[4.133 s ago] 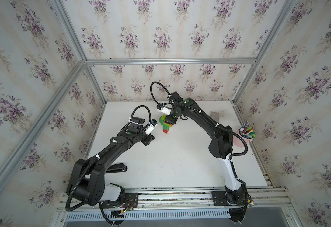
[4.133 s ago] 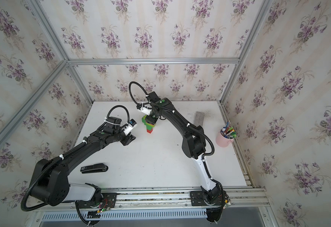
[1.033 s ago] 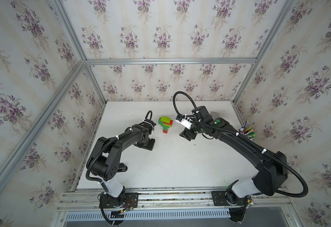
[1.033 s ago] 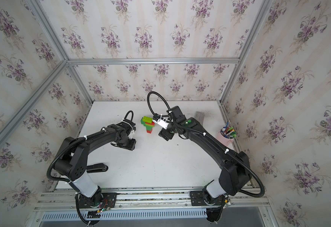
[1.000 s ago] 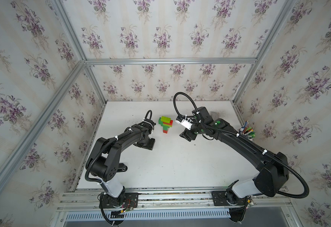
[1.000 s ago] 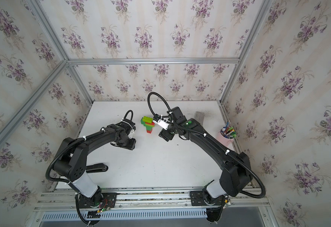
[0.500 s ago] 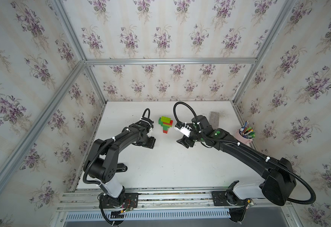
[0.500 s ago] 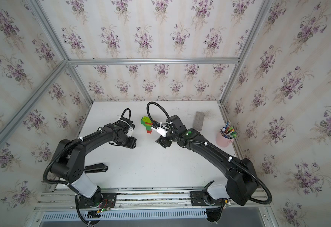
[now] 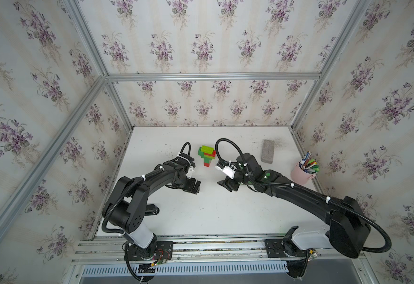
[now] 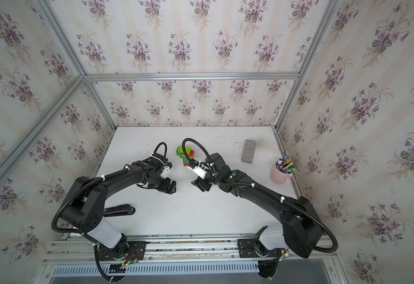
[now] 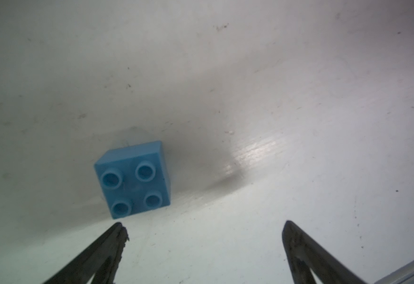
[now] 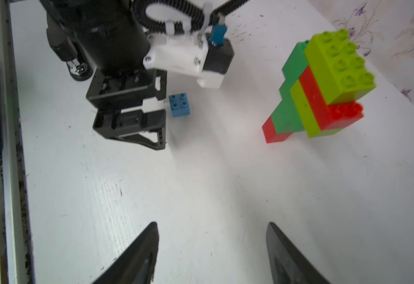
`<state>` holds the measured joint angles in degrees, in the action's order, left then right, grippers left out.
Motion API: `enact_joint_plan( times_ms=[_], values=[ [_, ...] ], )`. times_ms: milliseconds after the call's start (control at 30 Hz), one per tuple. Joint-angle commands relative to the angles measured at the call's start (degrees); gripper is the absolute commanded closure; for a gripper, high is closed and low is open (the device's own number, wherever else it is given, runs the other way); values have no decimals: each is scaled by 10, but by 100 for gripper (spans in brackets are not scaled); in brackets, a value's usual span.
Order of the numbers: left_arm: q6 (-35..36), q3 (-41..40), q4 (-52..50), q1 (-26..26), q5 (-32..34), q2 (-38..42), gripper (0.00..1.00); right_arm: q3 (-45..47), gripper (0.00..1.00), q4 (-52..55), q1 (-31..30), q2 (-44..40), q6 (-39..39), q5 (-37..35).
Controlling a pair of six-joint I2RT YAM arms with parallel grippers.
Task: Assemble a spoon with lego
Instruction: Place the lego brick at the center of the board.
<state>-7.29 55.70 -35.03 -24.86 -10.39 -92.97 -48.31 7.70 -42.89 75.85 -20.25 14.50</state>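
Note:
The spoon (image 9: 207, 155) (image 10: 185, 153), an upright build of lego in dark green, lime and red, stands on the white table (image 9: 225, 216) toward the back; it also shows in the right wrist view (image 12: 319, 91). A small blue brick (image 11: 133, 179) (image 12: 179, 104) sits studs-up on the table just past my left gripper's tips, off to one side and untouched. It is hidden in both top views. My left gripper (image 9: 196, 187) (image 10: 172, 186) (image 11: 203, 225) (image 12: 164, 115) is wide open and empty. My right gripper (image 9: 223, 184) (image 10: 197, 184) (image 12: 212, 225) is open over bare table.
A grey block (image 9: 268, 151) lies at the back right. A pink cup of pens (image 9: 301, 172) stands by the right wall. A black oblong tool (image 9: 152, 209) lies beside the left arm's base. Papered walls close in three sides.
My left gripper's jaws have spread wide. The right arm has drawn back from the spoon toward the front, its jaws a little wider.

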Motion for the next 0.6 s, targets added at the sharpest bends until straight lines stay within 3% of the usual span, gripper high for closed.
enact_joint_plan(
  times_ms=[0, 100, 267, 567],
  values=[
    [-24, -13, 9, -7, -47, 17, 1, 89, 31, -151, -2, -55, 26, 12],
    [-35, -27, 13, -8, -40, 44, 1, 181, 32, -244, -3, -96, 39, 32],
    [-33, -22, 0, 5, -1, 77, 1, 234, 33, -290, -23, -100, 53, 25],
    [5, 50, 2, 36, -7, -24, 1, 219, 33, -264, -25, -97, 44, 22]
  ],
)
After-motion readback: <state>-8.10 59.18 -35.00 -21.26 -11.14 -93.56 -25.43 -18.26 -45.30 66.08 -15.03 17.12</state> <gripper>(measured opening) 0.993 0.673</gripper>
